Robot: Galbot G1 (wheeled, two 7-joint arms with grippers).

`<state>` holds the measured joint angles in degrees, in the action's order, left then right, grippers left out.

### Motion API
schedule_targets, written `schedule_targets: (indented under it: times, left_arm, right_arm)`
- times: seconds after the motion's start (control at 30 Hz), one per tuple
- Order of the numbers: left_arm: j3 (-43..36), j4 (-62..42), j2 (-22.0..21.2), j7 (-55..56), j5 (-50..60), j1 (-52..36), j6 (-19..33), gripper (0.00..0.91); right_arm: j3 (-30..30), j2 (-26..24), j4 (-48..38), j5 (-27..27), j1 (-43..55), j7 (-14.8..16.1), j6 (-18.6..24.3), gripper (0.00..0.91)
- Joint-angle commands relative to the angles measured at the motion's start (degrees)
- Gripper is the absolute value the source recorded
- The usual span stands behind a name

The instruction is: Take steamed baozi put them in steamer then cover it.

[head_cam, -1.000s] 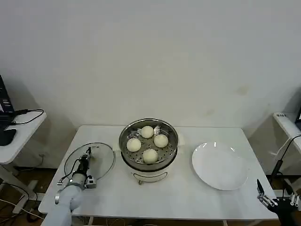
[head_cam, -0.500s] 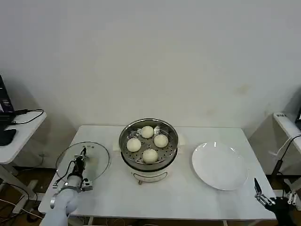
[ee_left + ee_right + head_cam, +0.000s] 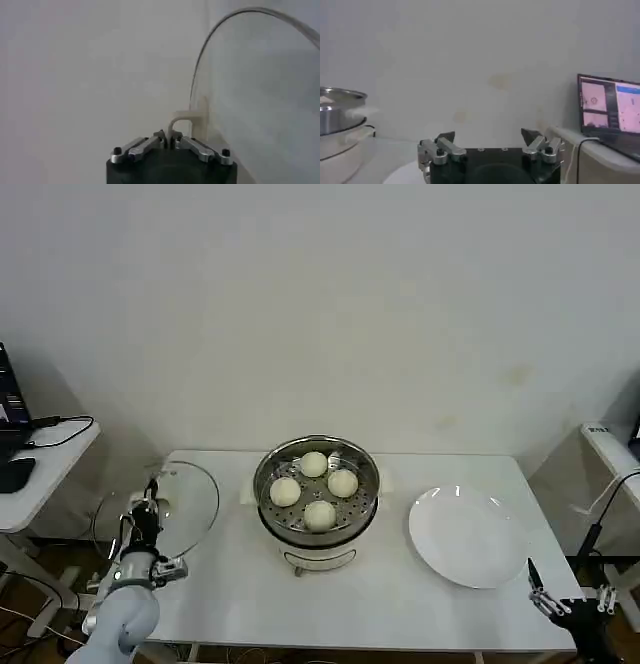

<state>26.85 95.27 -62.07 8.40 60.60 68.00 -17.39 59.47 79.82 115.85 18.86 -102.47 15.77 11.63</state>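
The glass lid [image 3: 158,506], hard, slippery and easy to break, hangs tilted at the left of the frame, pinched by its little handle [image 3: 189,119] in the left gripper [image 3: 147,506], while the right gripper [image 3: 568,605] waits open, lower right.

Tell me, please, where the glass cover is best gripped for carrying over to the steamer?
By its small cream handle at the centre of the cover, approached from the outer face. The left gripper is shut on it there; the glass is smooth and the rim thin.
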Motion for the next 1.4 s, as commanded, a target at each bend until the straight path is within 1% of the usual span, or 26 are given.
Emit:
schedule_targets:
  times: [0.03, 0.1, 0.23, 0.33, 0.4, 0.43, 0.6, 0.73, 0.87, 1.0, 1.17, 1.4]
  left_arm:
    - [-5.2, 15.7, 1.5, -8.5, -5.7, -2.3, -14.2, 0.0]
    - [-8.6, 14.8, 1.7, -10.5, -3.4, -6.0, -15.5, 0.0]
    - [-15.9, 12.0, 2.2, -15.7, -0.3, -17.1, -19.1, 0.0]
    - [-19.6, 10.2, 0.0, -19.1, 2.6, -22.0, -21.4, 0.0]
    - [-21.9, 9.5, -3.0, -21.8, 6.3, -23.7, -22.9, 0.0]
    - [-22.6, 9.4, -3.7, -22.7, 7.8, -23.9, -23.0, 0.0]
    - [-26.6, 7.8, -11.5, -28.2, 17.3, -25.0, -23.8, 0.0]
    - [-28.5, 5.4, -15.3, -30.7, 22.8, -25.8, -23.5, 0.0]
    - [-29.6, 4.5, -17.6, -32.5, 27.9, -25.7, -22.9, 0.0]
    - [-30.0, 3.9, -20.0, -33.2, 30.6, -25.5, -22.6, 0.0]
    - [-29.4, 2.6, -23.5, -33.4, 32.0, -24.9, -22.6, 0.0]
    - [-29.1, 1.7, -26.4, -32.4, 32.3, -23.9, -22.7, 0.0]
  right_arm:
    - [-1.3, 0.8, 0.1, -3.1, 0.2, -0.5, 0.1, 0.907]
    - [-1.4, 1.2, 0.0, -4.3, 0.3, -0.9, -0.2, 0.907]
    - [-1.7, 2.9, 0.6, -8.9, 0.7, -1.8, -0.8, 0.907]
    - [-2.0, 3.6, 1.0, -10.3, 0.5, -2.5, -1.5, 0.907]
    - [-2.0, 3.7, 0.8, -11.1, 0.4, -2.9, -1.7, 0.907]
    - [-2.0, 3.7, 0.7, -11.4, 0.4, -3.0, -1.8, 0.907]
    - [-2.2, 3.4, 0.4, -11.9, 1.0, -3.2, -2.2, 0.907]
    - [-3.1, 3.3, 0.1, -12.3, 1.4, -3.2, -2.2, 0.907]
    - [-3.8, 3.3, -0.3, -12.8, 1.6, -3.3, -2.1, 0.907]
    - [-3.9, 3.3, -0.6, -12.9, 1.7, -3.3, -2.1, 0.907]
    - [-4.2, 3.5, -0.4, -13.0, 1.6, -3.2, -2.1, 0.907]
    - [-5.2, 3.8, -0.7, -13.6, 1.6, -3.2, -2.0, 0.907]
